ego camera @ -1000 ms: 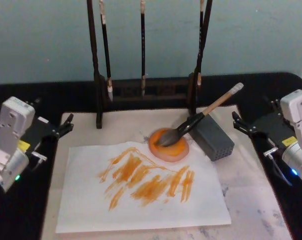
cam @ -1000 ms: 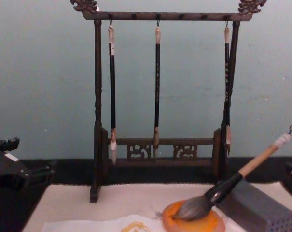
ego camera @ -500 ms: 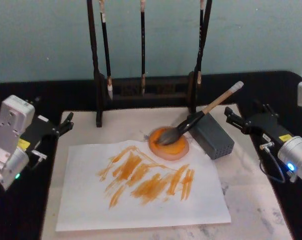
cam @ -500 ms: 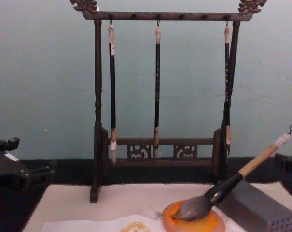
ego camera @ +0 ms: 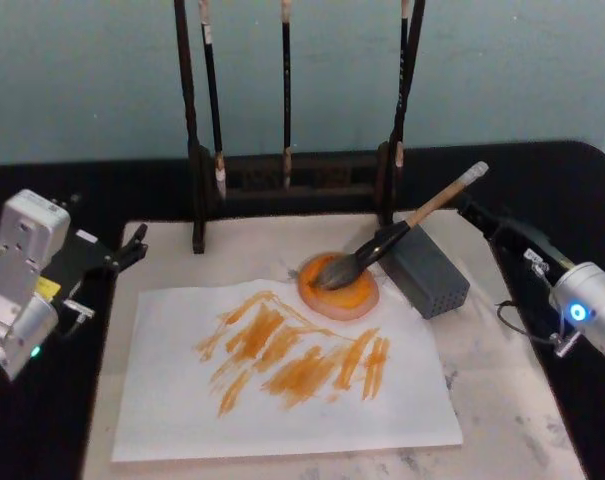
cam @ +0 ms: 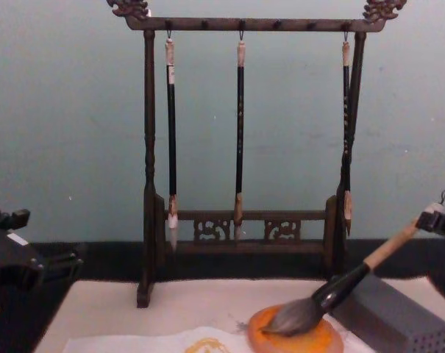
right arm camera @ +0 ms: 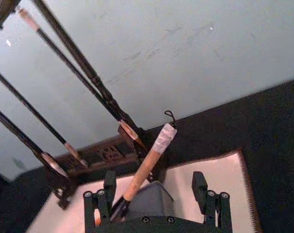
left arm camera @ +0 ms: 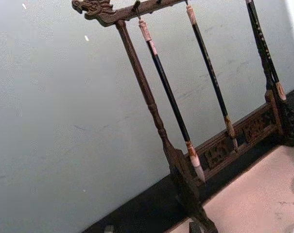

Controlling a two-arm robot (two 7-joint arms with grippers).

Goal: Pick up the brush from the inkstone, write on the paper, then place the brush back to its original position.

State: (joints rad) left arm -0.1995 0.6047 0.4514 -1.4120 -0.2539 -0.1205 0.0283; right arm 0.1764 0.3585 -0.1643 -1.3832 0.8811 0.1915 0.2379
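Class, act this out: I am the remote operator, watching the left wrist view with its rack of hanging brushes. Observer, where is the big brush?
Observer: The brush lies with its bristles on the orange inkstone and its handle propped on a grey block.
Operator: Which tool is nearer to it?
Observer: The right tool. It is open, close to the handle's white end and not gripping it.
Operator: Is the paper blank?
Observer: No, the paper carries orange strokes.
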